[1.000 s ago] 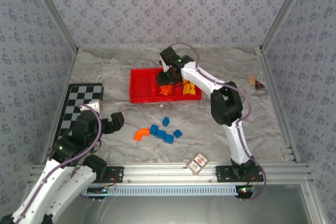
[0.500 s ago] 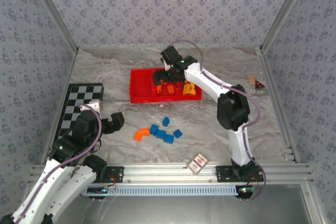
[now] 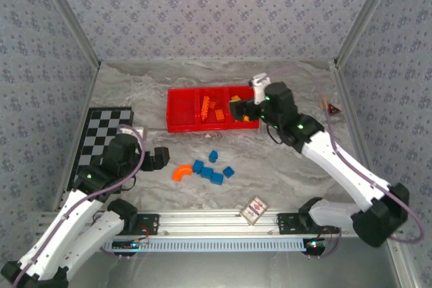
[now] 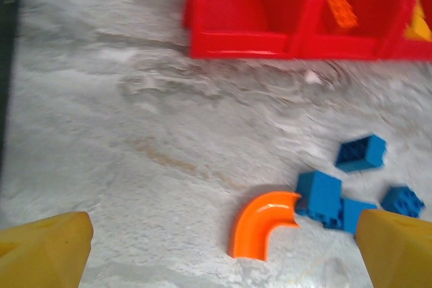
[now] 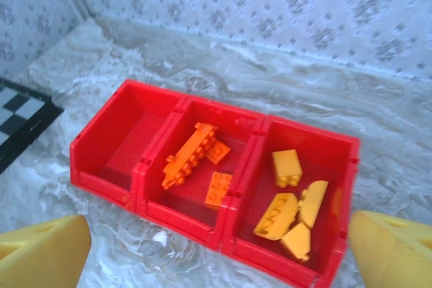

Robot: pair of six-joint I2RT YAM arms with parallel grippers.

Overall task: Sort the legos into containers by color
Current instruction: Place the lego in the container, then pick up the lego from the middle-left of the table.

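Note:
The red tray (image 5: 179, 219) has three containers side by side. Its left one (image 5: 118, 146) is bare, the middle one holds three orange legos (image 5: 192, 153), and the right one holds several yellow legos (image 5: 290, 200). My right gripper (image 5: 216, 254) hangs open above the tray's near right side (image 3: 237, 108), with nothing between its fingers. On the table lie an orange arch (image 4: 263, 224) and several blue legos (image 4: 324, 197), also seen from above (image 3: 212, 170). My left gripper (image 4: 223, 251) is open and empty, just left of the arch (image 3: 181, 173).
A black-and-white checkerboard (image 3: 101, 136) lies at the left edge. A patterned card (image 3: 254, 210) sits near the front rail, and a small brown object (image 3: 329, 106) lies at the far right. Patterned walls enclose the table.
My right gripper opened and drew back from over the middle container toward the right. My left gripper edged rightward toward the orange arch.

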